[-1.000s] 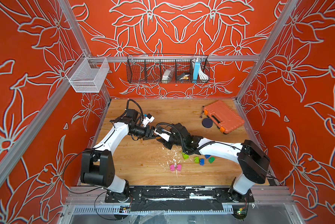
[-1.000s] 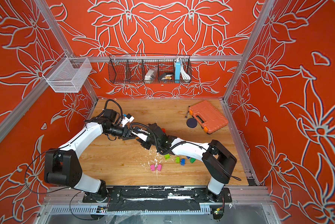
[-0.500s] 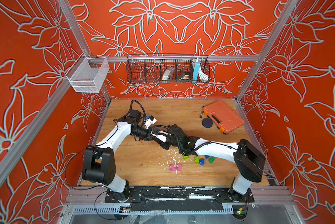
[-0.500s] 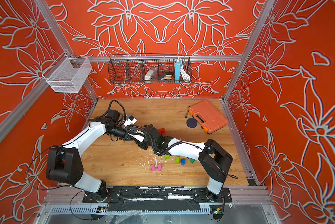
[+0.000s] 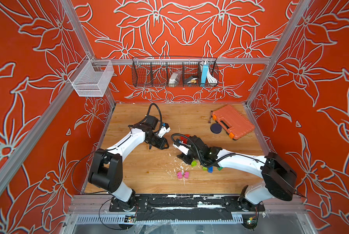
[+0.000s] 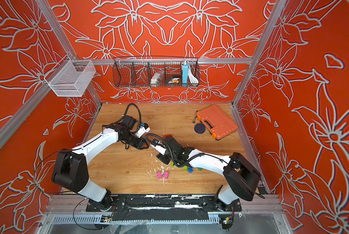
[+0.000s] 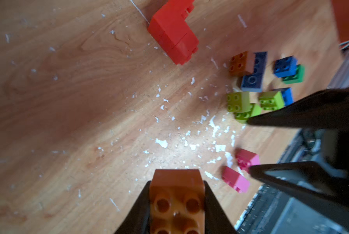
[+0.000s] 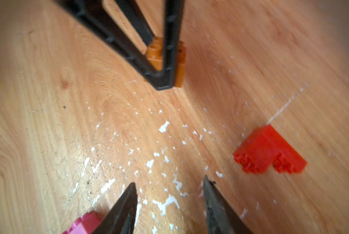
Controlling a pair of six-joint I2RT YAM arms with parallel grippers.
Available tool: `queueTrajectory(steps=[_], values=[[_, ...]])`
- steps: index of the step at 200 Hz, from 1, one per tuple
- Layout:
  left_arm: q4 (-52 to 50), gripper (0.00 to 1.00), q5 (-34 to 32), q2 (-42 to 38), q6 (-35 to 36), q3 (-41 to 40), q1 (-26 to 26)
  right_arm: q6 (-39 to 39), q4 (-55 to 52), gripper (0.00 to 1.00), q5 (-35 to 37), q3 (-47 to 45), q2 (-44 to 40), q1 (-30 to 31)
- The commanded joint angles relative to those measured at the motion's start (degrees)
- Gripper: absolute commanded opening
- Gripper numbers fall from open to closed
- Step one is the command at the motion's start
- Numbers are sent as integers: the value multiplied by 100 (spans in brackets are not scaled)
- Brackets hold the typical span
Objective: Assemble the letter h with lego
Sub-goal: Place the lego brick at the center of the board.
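My left gripper (image 7: 177, 182) is shut on a brown lego brick (image 7: 177, 202), studs facing the camera; in a top view it hangs over the mid table (image 5: 165, 144). The right wrist view shows that brown brick (image 8: 179, 66) pinched between black fingers (image 8: 169, 40). My right gripper (image 8: 169, 181) is open with nothing in it, just right of the left one (image 5: 184, 159). A red lego piece (image 7: 173, 34) lies beyond both. Two pink bricks (image 5: 182, 175) lie near the front. Lime green (image 7: 238, 101), blue (image 7: 285, 66), dark blue (image 7: 254, 75) and another brown brick (image 7: 240, 62) cluster under the right arm.
An orange tool case (image 5: 233, 121) and a dark disc (image 5: 215, 128) sit at the back right. A black wire basket (image 5: 174, 73) and a white mesh basket (image 5: 91, 79) hang on the walls. White flecks litter the wooden table (image 5: 139, 172).
The two grippers were together at the brown brick. The left gripper has shut on it. The right gripper has opened and drawn back to the right, so a gap now separates them.
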Motion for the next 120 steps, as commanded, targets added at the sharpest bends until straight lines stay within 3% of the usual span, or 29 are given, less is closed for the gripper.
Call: queueTrajectory(steps=[1,22,57,120], values=[[569,37,-992,288,231,-123,-344,881,-1340,55,178,255,-66,-540],[794,37,-1037,585,95,-99,-454,1082,-1866,55,43,366,-59,-952],[1100,40,-1228,942,83,-155,-601,1035,-2368,55,497,490,170,-1185],[912,61,-1027,871,167,-144,-626,570,-2704,54,635,1054,1050,-1319]])
